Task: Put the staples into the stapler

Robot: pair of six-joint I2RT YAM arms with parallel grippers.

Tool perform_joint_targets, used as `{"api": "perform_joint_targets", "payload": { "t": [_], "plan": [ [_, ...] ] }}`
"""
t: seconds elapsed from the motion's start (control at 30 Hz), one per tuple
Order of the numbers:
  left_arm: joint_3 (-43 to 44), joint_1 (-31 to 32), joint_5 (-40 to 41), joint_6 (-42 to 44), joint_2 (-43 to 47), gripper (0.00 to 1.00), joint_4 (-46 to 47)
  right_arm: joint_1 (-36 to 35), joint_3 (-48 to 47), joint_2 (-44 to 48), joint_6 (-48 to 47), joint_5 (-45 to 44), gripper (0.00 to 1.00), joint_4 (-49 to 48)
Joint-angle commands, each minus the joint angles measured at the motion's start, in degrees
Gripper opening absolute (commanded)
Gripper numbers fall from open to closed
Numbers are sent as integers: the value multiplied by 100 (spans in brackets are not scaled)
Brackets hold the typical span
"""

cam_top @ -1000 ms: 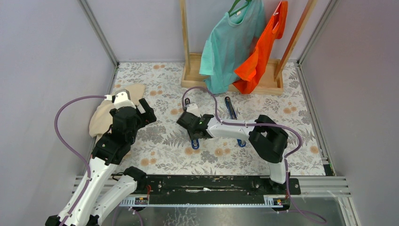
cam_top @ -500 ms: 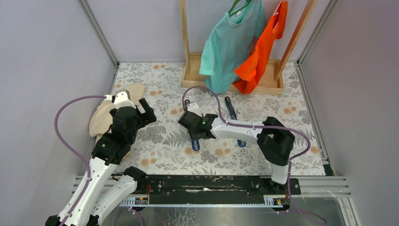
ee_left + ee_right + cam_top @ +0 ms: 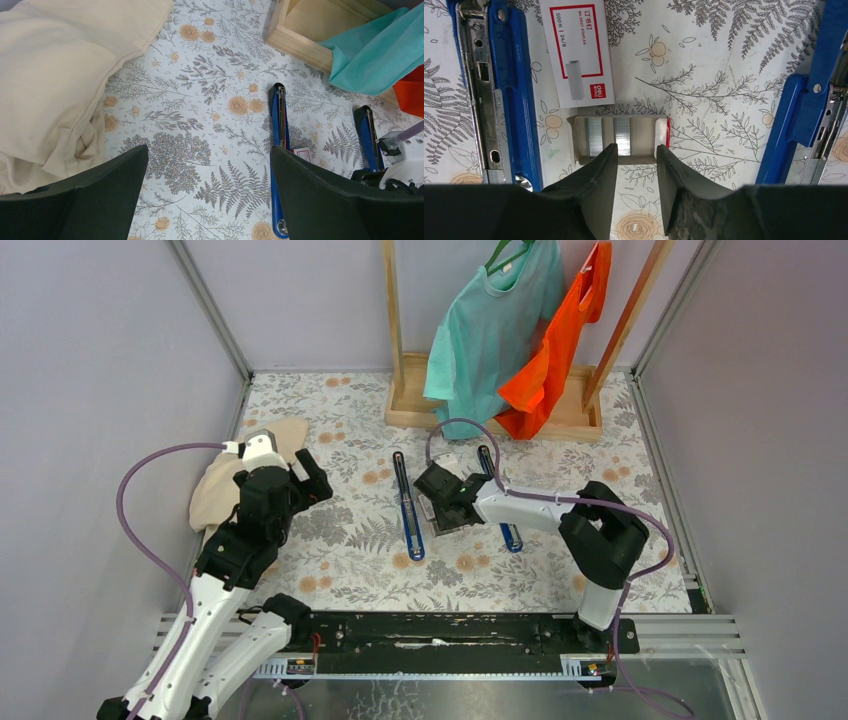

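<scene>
The staples (image 3: pixel 608 135) sit in their open tray (image 3: pixel 644 142) at the counter's (image 3: pixel 704 60) middle between the stapler (image 3: pixel 514 90) and a second stapler (image 3: pixel 804 115), with the right fingers (image 3: pixel 591 185) partly apart and empty over them and the left fingers (image 3: pixel 95 200) spread wide toward its left edge.

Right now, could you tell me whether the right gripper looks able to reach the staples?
Probably yes: the right gripper sits just short of the open tray with jaws parted, the staples lie uncovered in it, and the lid is off to one side.
</scene>
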State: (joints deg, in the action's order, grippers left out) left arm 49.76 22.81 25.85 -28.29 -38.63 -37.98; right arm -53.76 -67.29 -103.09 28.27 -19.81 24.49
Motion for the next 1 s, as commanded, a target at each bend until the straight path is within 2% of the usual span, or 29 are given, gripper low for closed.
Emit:
{"api": "perform_joint_targets", "payload": {
  "t": [0.0,0.6,0.97],
  "plan": [
    [-58,-40,-37,122,-30,100,423,144,76,213,-82,215,40,-327],
    [-62,-35,-40,140,-64,100,435,309,128,-99,-136,354,26,-462],
    [-76,-40,-62,148,-82,100,444,338,119,-289,-164,546,23,-486]
  ]
}}
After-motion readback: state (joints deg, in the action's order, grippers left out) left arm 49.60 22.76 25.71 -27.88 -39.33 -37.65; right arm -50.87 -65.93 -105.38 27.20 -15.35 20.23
